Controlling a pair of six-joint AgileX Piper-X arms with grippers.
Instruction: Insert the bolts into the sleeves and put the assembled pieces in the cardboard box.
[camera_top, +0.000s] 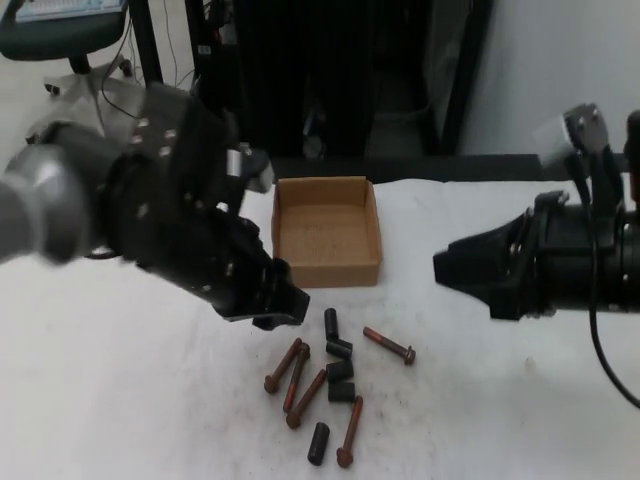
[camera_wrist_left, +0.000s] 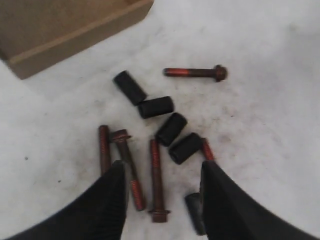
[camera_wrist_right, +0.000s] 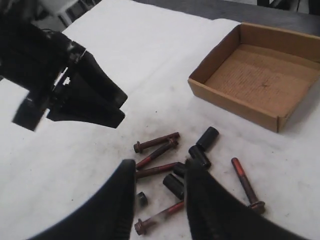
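Several rusty red bolts (camera_top: 296, 378) and short black sleeves (camera_top: 340, 370) lie loose on the white bench in front of the open cardboard box (camera_top: 327, 272). One bolt (camera_top: 389, 345) lies apart, to the right of the pile. My left gripper (camera_top: 283, 305) hovers over the left part of the pile. It is open, and its fingers (camera_wrist_left: 112, 195) straddle bolts (camera_wrist_left: 156, 180) lying on the cloth below. My right gripper (camera_top: 441, 267) hangs to the right of the box, open and holding nothing. In its wrist view the pile (camera_wrist_right: 170, 165) lies beyond the fingertips (camera_wrist_right: 127, 172).
The box (camera_wrist_right: 235, 105) holds nothing and sits at mid-bench near the back edge. The left arm's gripper (camera_wrist_right: 95, 100) shows large in the right wrist view. Dark stands and a chair are behind the bench. White cloth stretches free at front left and front right.
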